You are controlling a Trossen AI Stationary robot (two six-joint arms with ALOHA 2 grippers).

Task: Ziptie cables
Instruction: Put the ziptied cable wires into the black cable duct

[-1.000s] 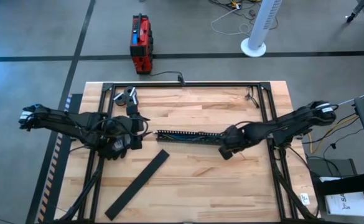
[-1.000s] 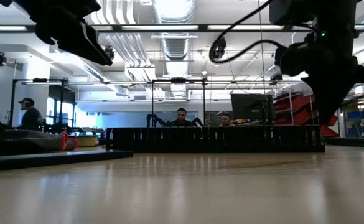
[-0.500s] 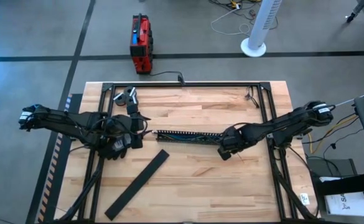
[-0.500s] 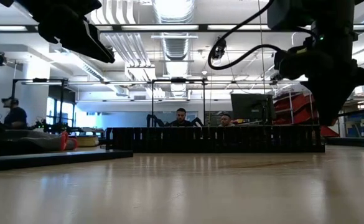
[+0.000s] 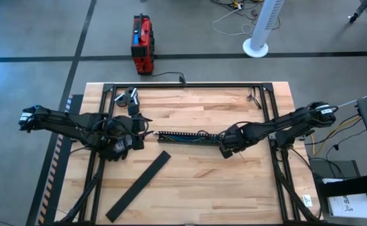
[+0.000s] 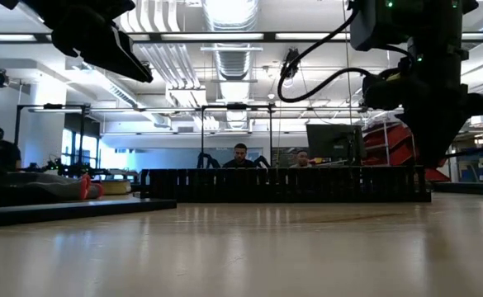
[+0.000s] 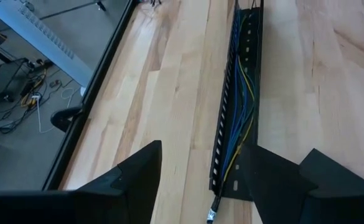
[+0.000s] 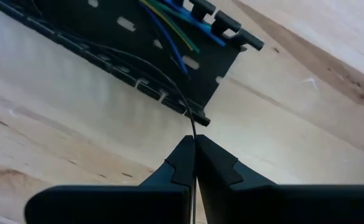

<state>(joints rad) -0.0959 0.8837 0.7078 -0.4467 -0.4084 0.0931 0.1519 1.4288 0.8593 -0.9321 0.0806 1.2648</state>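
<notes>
Your right claw (image 8: 193, 163) sits just off the right end of the duct (image 5: 186, 138) at frame centre in the high view, fingers pinched together on a thin dark strand (image 8: 185, 109) that runs up into the duct's open end, presumably so the strand stays taut and clear of the comb teeth while it is drawn. The cables (image 7: 238, 118), blue, green and yellow, lie lengthwise inside the duct, so the channel keeps them bunched for tying. Your left claw (image 7: 200, 180) waits with fingers spread wide at the duct's left end, apparently placed to steady it. The flat lid (image 5: 139, 185) lies apart on the desk (image 5: 202, 188), lower left of centre, leaving the channel open
</notes>
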